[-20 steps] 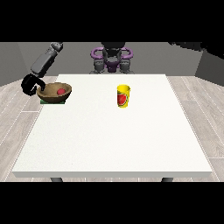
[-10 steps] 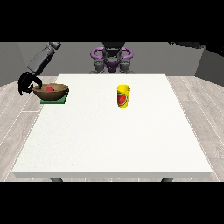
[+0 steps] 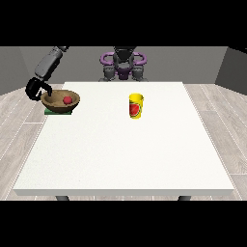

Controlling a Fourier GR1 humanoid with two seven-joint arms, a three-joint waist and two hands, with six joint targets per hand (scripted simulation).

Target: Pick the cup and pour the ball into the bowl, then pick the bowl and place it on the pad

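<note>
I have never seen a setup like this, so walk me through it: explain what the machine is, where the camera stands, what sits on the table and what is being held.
The machine is a humanoid robot with two arms, standing behind a large white table. The camera stands across the table and faces the robot, so the robot looks small at the top and its arms reach towards you.

On the table stands an upright yellow cup with a red picture on its side, near the middle. At the view's left edge a brown bowl with a red ball inside sits over a green pad.

The hand at the view's left is black, at the end of a grey arm; its fingers curl at the bowl's left rim. Whether the bowl already rests on the pad or is just above it, I cannot tell. The other hand is not visible.
</note>
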